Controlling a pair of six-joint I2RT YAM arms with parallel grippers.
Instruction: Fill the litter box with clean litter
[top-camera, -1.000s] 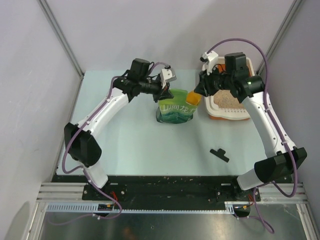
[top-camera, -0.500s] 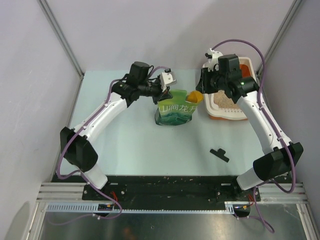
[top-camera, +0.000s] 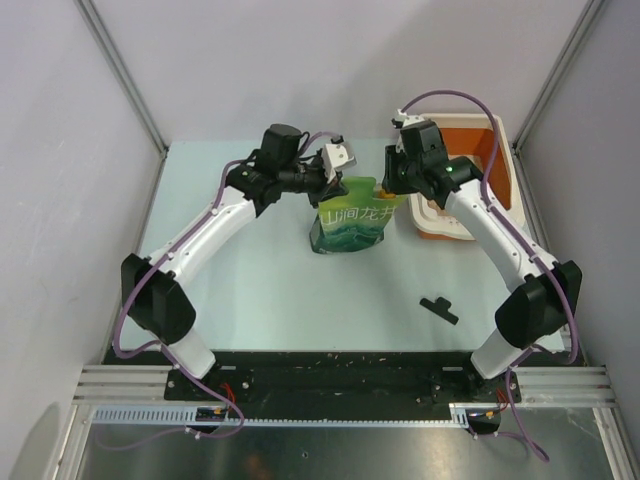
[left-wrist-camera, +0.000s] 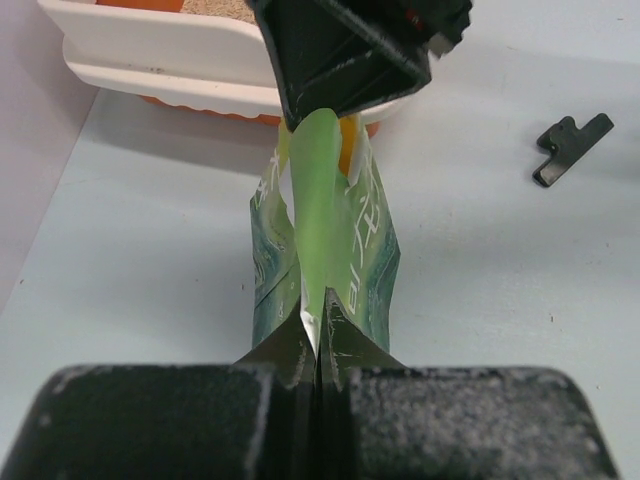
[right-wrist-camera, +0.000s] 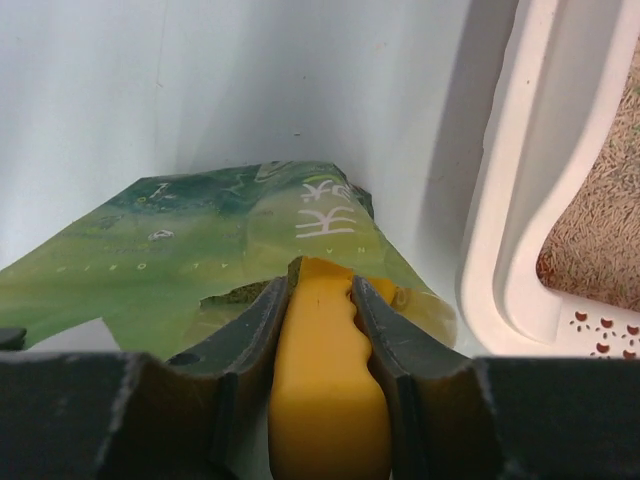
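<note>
Over the last second the right arm swings left, away from the litter box (top-camera: 507, 165), which now shows uncovered at the far right of the table (top-camera: 260, 270). The right gripper (right-wrist-camera: 320, 290) carries the yellow scoop (right-wrist-camera: 325, 400) to the open top of the green bag (top-camera: 348, 225), just left of the box; its jaws grip the scoop's handle from both sides. In the right wrist view the scoop's front end reaches the bag's mouth, though whether it has gone inside cannot be told. The left gripper (left-wrist-camera: 318, 335) keeps its place, jaws closed on the bag's top edge and holding it upright. Clean litter (right-wrist-camera: 600, 230) already lies on the box floor. This looks like a delivery: a load being tipped into the bag, so the filling is under way but probably not finished. A small black part (top-camera: 438, 309) lies untouched nearer the arms
</note>
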